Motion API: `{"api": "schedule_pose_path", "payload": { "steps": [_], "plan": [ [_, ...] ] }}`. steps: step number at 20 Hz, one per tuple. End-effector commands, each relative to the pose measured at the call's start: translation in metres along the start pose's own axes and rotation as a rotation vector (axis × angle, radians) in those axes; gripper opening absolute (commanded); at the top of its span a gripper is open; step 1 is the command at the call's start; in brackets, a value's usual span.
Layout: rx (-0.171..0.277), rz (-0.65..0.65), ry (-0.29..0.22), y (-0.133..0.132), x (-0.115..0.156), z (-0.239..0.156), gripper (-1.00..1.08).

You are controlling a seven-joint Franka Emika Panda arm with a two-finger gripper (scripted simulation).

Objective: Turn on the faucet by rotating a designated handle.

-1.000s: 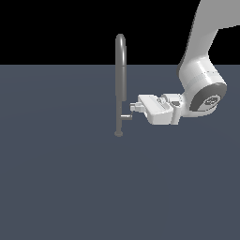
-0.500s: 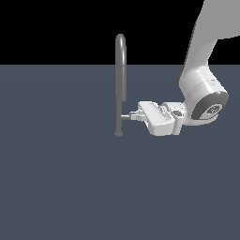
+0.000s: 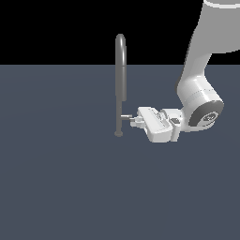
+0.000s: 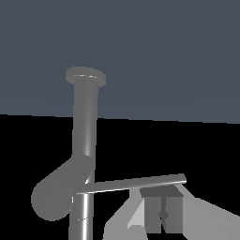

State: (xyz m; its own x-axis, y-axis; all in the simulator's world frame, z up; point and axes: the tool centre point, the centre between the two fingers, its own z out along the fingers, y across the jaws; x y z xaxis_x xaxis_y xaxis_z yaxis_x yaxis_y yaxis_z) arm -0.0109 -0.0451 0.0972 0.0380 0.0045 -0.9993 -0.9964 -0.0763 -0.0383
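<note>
The faucet [image 3: 121,84] stands upright on the dark grey table [image 3: 61,178], a slim grey pipe with an arched top and a small round base resting on the surface. Low on the pipe, just above the base, the handle [image 3: 125,116] sticks out as a short stub toward the exterior view's right. The arm [image 3: 201,75] comes down from the upper right of that view and bends so that the white claw [image 3: 134,120] lies nearly level, pointing at the pipe from the exterior view's right. Its tip sits right at the outer end of the handle, touching it or all but touching; the pictures do not settle which. In the wrist view the handle [image 4: 133,183] shows as a thin bright bar running out from the faucet [image 4: 86,126], with a dark grey finger [image 4: 161,208] of the claw close beside the bar's far end. Both fingers are plain to see, side by side and all but closed together.
</note>
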Motion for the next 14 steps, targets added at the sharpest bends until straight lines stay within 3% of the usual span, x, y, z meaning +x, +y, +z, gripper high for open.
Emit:
{"api": "schedule_pose_path", "payload": {
  "steps": [1,14],
  "plan": [
    [0.000,0.001,0.000,0.000,0.001,0.000,-1.00],
    [0.006,0.034,0.002,-0.006,0.050,0.000,-1.00]
  ]
}}
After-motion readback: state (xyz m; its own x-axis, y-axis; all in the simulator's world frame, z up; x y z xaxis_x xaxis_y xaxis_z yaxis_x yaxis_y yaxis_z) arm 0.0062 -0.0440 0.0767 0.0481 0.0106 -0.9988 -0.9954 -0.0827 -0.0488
